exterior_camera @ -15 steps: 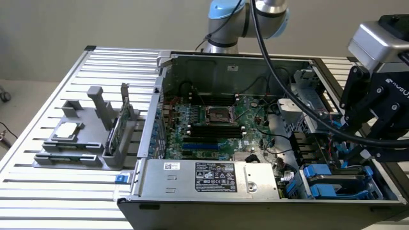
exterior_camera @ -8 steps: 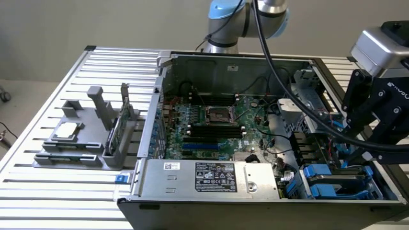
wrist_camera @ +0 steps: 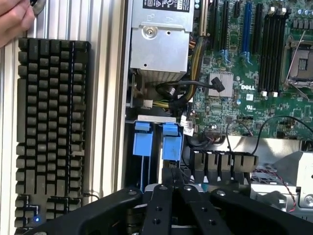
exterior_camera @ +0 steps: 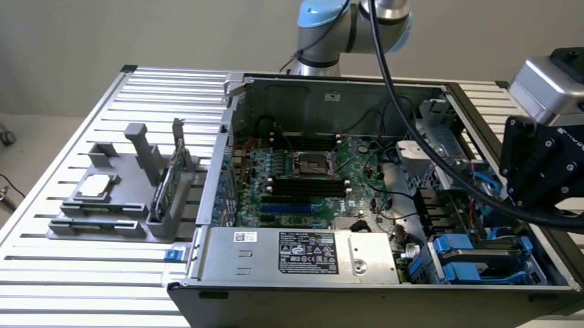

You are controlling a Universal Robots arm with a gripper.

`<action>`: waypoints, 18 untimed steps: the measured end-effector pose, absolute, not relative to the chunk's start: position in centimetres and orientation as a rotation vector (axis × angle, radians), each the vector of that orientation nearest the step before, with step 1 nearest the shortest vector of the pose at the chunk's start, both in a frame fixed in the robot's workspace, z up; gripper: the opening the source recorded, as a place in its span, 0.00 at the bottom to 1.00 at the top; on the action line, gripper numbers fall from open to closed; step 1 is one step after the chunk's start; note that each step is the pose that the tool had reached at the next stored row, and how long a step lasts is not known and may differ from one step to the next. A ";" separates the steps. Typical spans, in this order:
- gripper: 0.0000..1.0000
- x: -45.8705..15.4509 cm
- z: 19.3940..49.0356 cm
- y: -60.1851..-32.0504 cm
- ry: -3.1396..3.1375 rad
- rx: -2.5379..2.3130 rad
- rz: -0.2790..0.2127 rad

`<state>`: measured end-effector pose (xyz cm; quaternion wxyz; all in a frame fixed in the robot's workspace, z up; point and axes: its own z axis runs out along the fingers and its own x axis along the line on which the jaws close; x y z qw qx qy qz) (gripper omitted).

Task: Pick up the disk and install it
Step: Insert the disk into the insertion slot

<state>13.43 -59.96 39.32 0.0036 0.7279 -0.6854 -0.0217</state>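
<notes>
Your hand [wrist_camera: 172,174] is pinched together above the blue-framed disk [wrist_camera: 171,143]; square up and take hold.

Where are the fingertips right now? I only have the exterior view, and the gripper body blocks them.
Observer: In the wrist view the gripper is shut, in the air above the drive bay, lined up with the blue frame nearer the motherboard.
Operator: Anything next to that frame?
Observer: A second blue frame stands beside it, clear of the gripper.
Operator: Anyone close to the cell?
Observer: A hand is by one corner of a keyboard that lies alongside the case.
</notes>
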 end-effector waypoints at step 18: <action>0.11 14.1 36.0 -59.9 -2.111 2.316 -0.067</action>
